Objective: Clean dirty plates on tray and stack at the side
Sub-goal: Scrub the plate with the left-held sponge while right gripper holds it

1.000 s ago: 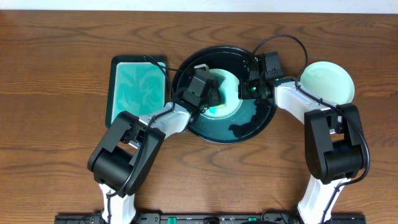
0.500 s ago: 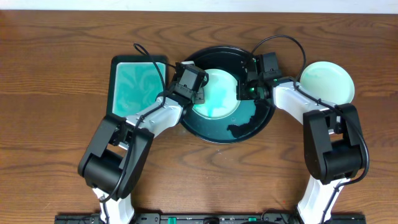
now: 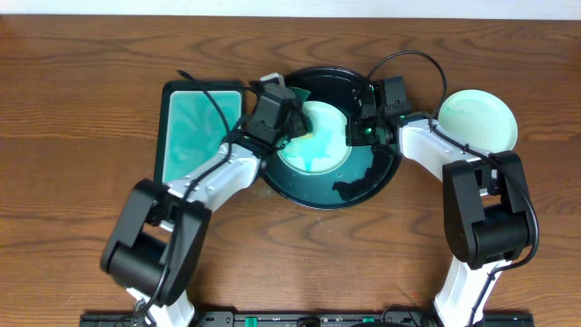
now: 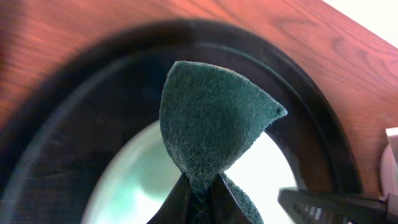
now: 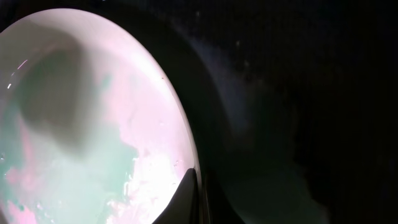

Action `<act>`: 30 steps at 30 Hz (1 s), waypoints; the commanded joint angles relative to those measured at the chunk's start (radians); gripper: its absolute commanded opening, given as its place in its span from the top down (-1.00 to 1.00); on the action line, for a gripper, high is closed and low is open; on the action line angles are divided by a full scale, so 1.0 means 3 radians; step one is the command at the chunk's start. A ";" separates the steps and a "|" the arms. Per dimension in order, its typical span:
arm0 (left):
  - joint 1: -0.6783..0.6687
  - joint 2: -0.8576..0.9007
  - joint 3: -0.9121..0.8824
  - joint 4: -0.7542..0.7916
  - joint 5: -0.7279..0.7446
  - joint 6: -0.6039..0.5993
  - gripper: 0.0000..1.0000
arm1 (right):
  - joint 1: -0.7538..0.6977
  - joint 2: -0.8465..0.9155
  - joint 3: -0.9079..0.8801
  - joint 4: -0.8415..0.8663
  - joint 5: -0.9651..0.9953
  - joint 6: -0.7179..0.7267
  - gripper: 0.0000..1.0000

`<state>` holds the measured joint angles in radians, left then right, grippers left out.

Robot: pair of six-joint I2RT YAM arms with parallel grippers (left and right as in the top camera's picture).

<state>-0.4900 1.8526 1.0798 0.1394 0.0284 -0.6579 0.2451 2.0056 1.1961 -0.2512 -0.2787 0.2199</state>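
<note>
The black pan (image 3: 374, 171) sits at the table's middle. One dirty plate (image 3: 320, 151) with teal smears lies in it. My left gripper (image 3: 289, 125) is shut on a dark green sponge (image 4: 211, 124) over the plate's upper left edge; the left wrist view shows the plate (image 4: 134, 183) below it. My right gripper (image 3: 356, 134) is shut on the plate's right rim, and its jaws (image 5: 198, 194) pinch the plate (image 5: 93, 124) inside the pan (image 5: 298, 93). A second pale teal plate (image 3: 478, 120) rests on the wood at the right. A third plate is not in view.
A rectangular teal tray (image 3: 200, 127) lies left of the pan, close to my left arm. Dark liquid pools in the pan's lower right part (image 3: 354, 186). Bare wood tabletop (image 3: 82, 109) surrounds everything.
My left gripper with the sponge has moved from the plate's middle to the left and toward the plate's far left edge. The right gripper and the plate have stayed put.
</note>
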 commanded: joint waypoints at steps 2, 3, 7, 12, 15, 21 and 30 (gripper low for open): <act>-0.0095 0.0268 -0.0014 0.0093 0.0107 -0.0220 0.85 | -0.0010 0.0066 0.0046 0.0006 0.0043 0.0000 0.98; -0.0102 0.0315 -0.0014 0.0088 0.0107 -0.0217 0.86 | -0.0010 0.0066 0.0046 0.0006 0.0043 0.0000 0.98; -0.0067 0.0392 -0.0014 -0.0010 0.0088 0.0066 0.85 | -0.0010 0.0066 0.0046 0.0033 0.0045 0.0000 0.98; 0.0066 0.0299 -0.0014 -0.0329 -0.0223 0.0439 0.86 | -0.0010 0.0066 0.0046 0.0079 0.0042 0.0000 0.98; 0.0164 0.0170 -0.0014 -0.0582 -0.0547 0.0512 0.86 | -0.0010 0.0066 0.0046 0.0079 0.0043 -0.0001 0.98; 0.0268 -0.0289 -0.0013 -0.0661 -0.0657 0.0549 0.85 | -0.0014 0.0066 0.0046 0.0079 0.0043 0.0000 0.97; 0.0312 -0.0965 -0.0014 -0.0664 -0.0651 0.0549 0.86 | -0.0010 0.0066 0.0046 0.0083 0.0045 -0.0001 0.99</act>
<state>-0.4072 1.6039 1.0775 -0.0528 -0.1379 -0.5152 0.2443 2.0060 1.1961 -0.2287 -0.2756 0.2199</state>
